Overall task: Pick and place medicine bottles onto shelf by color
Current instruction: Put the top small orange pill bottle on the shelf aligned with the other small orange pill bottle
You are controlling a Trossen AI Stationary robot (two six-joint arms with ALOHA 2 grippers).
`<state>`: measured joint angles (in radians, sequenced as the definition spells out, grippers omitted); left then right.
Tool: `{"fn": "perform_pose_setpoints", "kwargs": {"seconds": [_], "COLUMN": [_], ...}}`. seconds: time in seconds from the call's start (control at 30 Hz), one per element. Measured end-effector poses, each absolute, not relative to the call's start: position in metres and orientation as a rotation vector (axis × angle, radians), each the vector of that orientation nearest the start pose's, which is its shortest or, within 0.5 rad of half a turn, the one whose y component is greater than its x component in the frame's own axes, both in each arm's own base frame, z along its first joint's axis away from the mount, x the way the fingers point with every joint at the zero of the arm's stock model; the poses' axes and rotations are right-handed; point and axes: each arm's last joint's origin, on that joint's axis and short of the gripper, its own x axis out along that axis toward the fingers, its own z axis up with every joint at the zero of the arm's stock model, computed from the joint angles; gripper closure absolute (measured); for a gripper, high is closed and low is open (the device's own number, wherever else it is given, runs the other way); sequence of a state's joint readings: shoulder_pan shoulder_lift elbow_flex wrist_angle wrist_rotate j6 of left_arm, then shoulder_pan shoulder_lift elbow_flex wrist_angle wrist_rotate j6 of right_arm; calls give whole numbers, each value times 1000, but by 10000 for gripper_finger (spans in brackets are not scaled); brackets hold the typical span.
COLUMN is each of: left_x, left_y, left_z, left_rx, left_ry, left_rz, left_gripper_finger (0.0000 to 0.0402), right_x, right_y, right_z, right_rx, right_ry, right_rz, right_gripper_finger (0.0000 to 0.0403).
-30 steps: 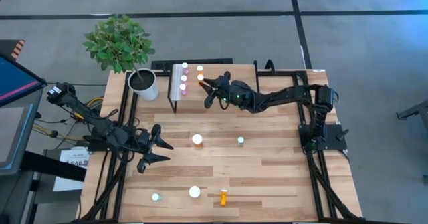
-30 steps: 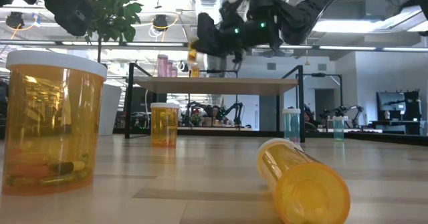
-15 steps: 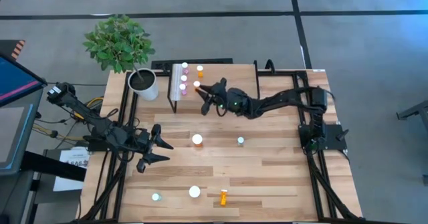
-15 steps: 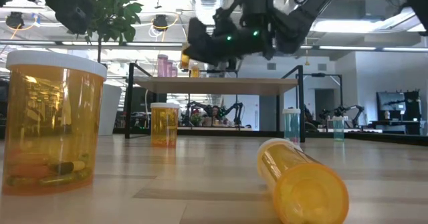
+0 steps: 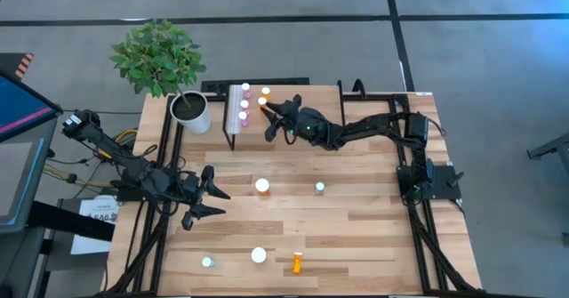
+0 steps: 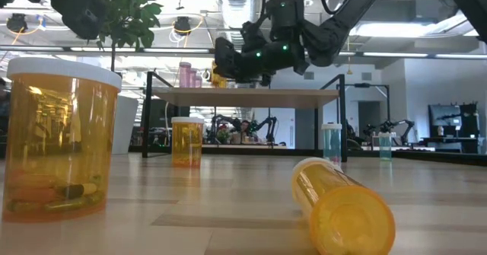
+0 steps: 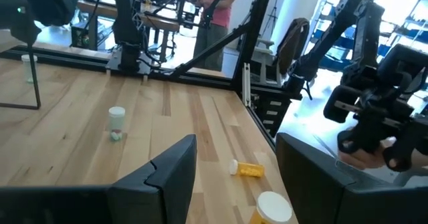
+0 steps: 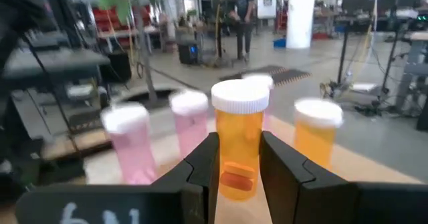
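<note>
My right gripper (image 5: 269,113) is over the shelf (image 5: 302,92), shut on a small orange medicine bottle (image 8: 239,140) with a white cap. Three pink bottles (image 8: 130,144) and another orange bottle (image 8: 317,134) stand on the shelf top just beyond it. In the low view the held bottle (image 6: 218,76) is right at the shelf top (image 6: 247,97); whether its base touches, I cannot tell. My left gripper (image 5: 210,202) waits open near the table's left edge, nothing between its fingers (image 7: 175,174). My right gripper pinches the orange bottle's round body (image 8: 226,150) between its two fingers (image 8: 204,162), below the white cap. The fingers come in level from the table's right side. The bottle stands upright in the hold.
On the tabletop stand two large orange bottles with white caps (image 5: 262,186) (image 5: 259,254) and three teal ones (image 5: 320,188) (image 5: 207,262); a small orange one (image 5: 296,262) lies on its side. A white plant pot (image 5: 191,111) stands left of the shelf.
My right gripper has sunk toward the shelf top and gone a little toward the table's far edge with the orange bottle, which has stayed upright. It is now beside the bottles standing there.
</note>
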<state>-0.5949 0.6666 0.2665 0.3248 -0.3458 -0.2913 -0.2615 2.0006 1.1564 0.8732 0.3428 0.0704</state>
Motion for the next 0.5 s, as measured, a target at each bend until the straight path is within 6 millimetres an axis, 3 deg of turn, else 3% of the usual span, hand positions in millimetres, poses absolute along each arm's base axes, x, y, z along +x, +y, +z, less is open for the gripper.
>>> {"fn": "perform_pose_setpoints", "kwargs": {"seconds": [0.5], "left_x": [135], "left_y": [-79], "left_z": [219], "left_rx": [-266], "left_ry": [105], "left_rz": [-236], "left_gripper_finger": [210], "right_x": [413], "right_y": [-128], "right_z": [193], "right_rx": [73], "right_ry": [53], "right_rz": [-632], "right_gripper_finger": [294]}}
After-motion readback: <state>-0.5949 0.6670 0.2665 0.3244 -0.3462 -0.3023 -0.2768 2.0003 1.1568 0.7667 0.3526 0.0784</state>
